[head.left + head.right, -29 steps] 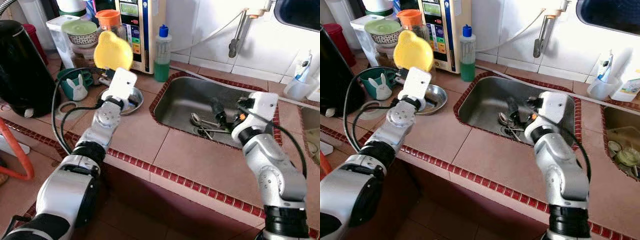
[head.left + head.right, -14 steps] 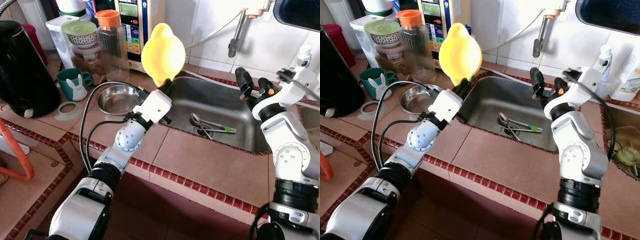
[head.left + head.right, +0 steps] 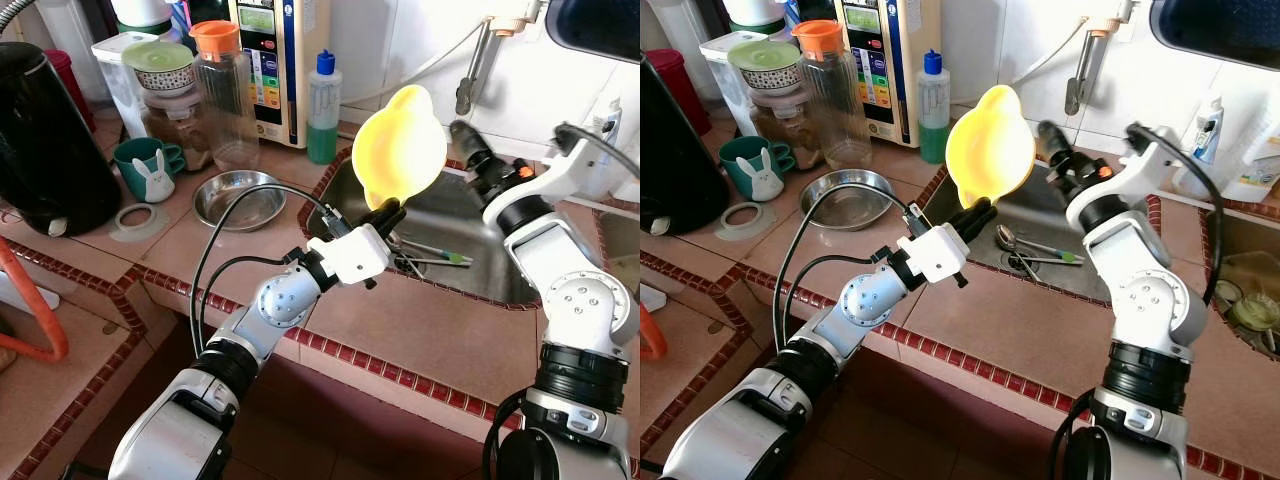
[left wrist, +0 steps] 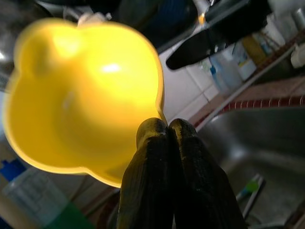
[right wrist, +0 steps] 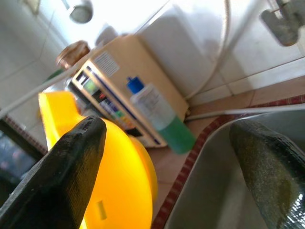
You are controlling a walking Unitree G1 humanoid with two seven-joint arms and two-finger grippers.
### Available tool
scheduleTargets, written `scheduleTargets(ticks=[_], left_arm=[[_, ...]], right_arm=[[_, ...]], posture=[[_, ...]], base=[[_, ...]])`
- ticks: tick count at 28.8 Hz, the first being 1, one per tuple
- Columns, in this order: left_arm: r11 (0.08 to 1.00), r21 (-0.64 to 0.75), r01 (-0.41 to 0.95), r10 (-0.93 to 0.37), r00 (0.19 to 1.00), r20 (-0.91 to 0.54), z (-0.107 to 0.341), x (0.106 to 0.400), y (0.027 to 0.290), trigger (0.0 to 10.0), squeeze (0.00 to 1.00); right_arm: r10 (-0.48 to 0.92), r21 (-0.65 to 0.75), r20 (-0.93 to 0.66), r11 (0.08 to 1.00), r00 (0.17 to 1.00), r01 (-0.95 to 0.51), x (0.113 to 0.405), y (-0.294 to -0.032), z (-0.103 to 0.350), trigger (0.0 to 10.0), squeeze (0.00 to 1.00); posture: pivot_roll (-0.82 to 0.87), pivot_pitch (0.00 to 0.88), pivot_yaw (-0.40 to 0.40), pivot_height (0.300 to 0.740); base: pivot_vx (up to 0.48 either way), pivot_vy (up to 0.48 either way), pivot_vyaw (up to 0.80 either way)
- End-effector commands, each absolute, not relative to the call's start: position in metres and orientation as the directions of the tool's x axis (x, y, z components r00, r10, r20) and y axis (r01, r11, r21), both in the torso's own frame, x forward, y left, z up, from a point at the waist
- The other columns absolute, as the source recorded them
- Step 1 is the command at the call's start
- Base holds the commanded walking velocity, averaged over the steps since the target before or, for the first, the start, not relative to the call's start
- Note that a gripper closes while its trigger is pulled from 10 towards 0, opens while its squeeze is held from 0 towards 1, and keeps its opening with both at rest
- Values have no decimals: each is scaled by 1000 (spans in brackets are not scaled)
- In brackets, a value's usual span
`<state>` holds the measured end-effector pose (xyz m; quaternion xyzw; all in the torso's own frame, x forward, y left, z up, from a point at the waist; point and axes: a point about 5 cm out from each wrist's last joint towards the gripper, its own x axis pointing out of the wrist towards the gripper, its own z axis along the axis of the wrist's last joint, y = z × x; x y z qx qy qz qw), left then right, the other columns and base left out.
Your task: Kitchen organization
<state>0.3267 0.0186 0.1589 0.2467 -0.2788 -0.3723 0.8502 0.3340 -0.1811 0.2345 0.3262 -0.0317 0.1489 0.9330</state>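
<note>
left eye view: the left gripper [image 3: 388,212] holds a yellow bowl [image 3: 398,146] raised over the near left rim of the sink [image 3: 480,275]. the right gripper [image 3: 470,150] hangs above the sink's back edge, just beside the bowl. open tile counter [image 3: 250,255] lies between the steel dish [image 3: 239,198] and the sink.

right eye view: several pieces of cutlery lie in the sink; the bowl hides the basin's left corner.

left wrist view: the 2 fingers [image 4: 157,186] are pressed together, pinching the bowl's rim. the background is blurred.

right wrist view: the fingers [image 5: 71,162] are spread wide, touching nothing. the bowl sits behind 1 finger, cut off at the picture's edge. a green soap bottle [image 5: 159,119] stands at the sink's corner.
</note>
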Motion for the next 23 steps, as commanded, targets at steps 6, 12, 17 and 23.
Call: scheduleTargets(ticks=[6, 12, 17, 23], left_arm=[[605, 643, 470, -763, 572, 300, 166, 330, 16, 0, 0], [610, 643, 463, -754, 590, 290, 164, 333, 19, 0, 0], [610, 643, 463, -753, 591, 288, 164, 333, 18, 0, 0], [606, 647, 463, -755, 590, 285, 162, 332, 17, 0, 0]], right_arm=[[322, 509, 93, 798, 942, -323, 325, -168, 224, 10000, 0], [356, 535, 179, 747, 917, -395, 318, -161, 231, 10000, 0], [364, 517, 273, 725, 890, -455, 312, -154, 237, 10000, 0], [373, 527, 267, 715, 888, -459, 307, -152, 232, 10000, 0]], posture=[[-24, 0, 30, 740], [-22, 0, 31, 740], [-21, 0, 32, 740], [-23, 0, 34, 740]], base=[[0, 0, 0], [0, 0, 0], [0, 0, 0], [0, 0, 0]])
